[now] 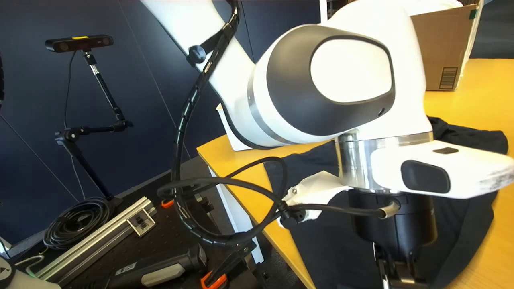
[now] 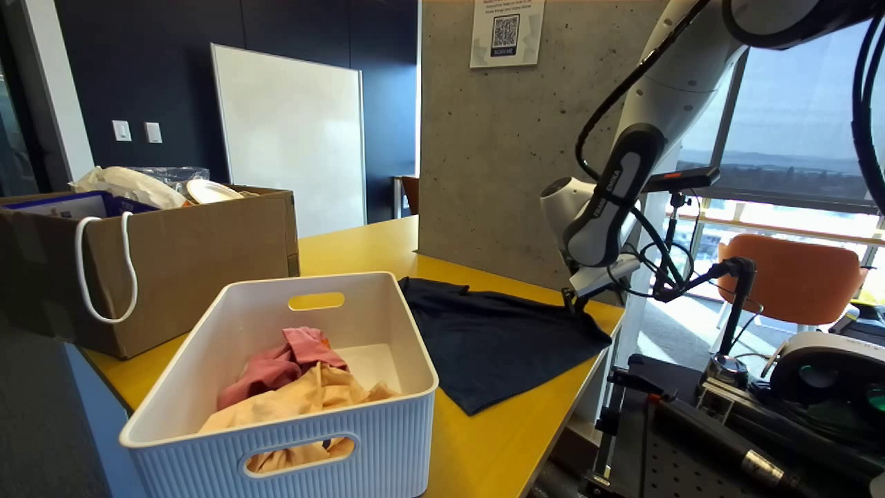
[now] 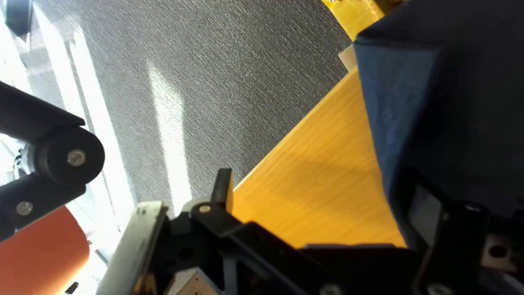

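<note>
A dark navy cloth (image 2: 498, 346) lies spread flat on the yellow table (image 2: 477, 443), near the table's edge. It also shows in an exterior view (image 1: 321, 241) beneath the arm. My gripper (image 2: 574, 301) is over the cloth's far edge, pointing down. In the wrist view the gripper (image 3: 317, 180) is open, its fingers wide apart, with bare table and the cloth's bluish border (image 3: 397, 90) between them. The left finger is by the table edge. The right finger is dark against the cloth; whether it touches the cloth I cannot tell. Nothing is held.
A white ribbed bin (image 2: 408, 443) holds pink (image 2: 276, 363) and peach cloths (image 2: 304, 398). A filled cardboard box (image 2: 207, 277) stands behind it. A concrete pillar (image 2: 498, 152) rises beside the table. A camera stand (image 1: 92, 168) and a black cart (image 1: 172, 241) are beside the arm.
</note>
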